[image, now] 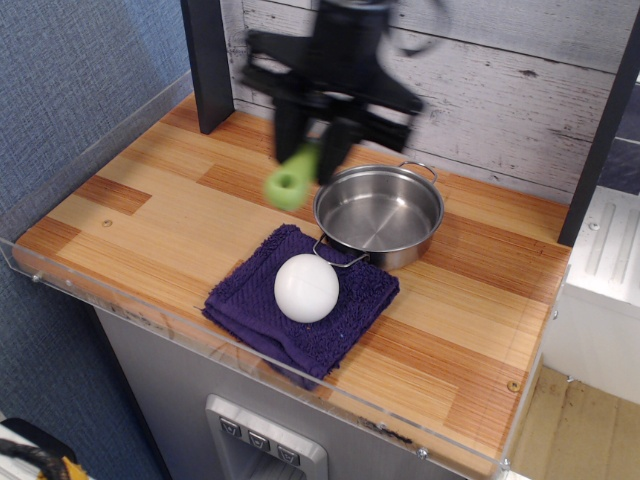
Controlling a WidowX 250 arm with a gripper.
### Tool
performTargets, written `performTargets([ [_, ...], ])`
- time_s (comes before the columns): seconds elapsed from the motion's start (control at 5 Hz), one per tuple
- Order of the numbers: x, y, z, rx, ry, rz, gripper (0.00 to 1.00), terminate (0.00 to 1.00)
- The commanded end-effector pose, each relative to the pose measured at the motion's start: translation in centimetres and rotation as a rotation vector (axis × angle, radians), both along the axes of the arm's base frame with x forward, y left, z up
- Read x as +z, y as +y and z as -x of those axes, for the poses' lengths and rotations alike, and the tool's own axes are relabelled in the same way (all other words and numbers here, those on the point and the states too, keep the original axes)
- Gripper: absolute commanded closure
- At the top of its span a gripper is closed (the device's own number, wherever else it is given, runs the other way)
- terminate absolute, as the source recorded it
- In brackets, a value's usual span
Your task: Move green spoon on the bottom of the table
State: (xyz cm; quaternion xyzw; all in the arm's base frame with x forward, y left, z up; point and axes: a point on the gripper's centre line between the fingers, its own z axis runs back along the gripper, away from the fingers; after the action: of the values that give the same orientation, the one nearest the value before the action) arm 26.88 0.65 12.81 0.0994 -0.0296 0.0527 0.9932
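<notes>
My gripper [312, 150] is shut on the green spoon [291, 180], whose lime-green handle with a hole hangs down from between the black fingers; its grey head is hidden in the gripper. I hold it in the air above the striped wooden table [150, 215], just left of the steel pot. The arm is motion-blurred.
A steel pot [380, 213] stands mid-table, to the right of the spoon. A white ball [306, 288] rests on a purple towel [340, 310] near the front. A dark post [209, 60] rises at the back left. A clear acrylic edge [200, 330] runs along the front.
</notes>
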Motion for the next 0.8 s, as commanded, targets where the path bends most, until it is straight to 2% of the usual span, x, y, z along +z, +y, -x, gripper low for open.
performTargets([
  [0.0, -1.7, 4.5, 0.1, 0.008, -0.021, 0.040, 1.00, 0.00],
  [0.2, -3.4, 6.6, -1.2, -0.042, 0.013, 0.035, 1.00, 0.00],
  [0.6, -5.3, 10.1, -2.4, -0.094, 0.015, 0.036, 1.00, 0.00],
])
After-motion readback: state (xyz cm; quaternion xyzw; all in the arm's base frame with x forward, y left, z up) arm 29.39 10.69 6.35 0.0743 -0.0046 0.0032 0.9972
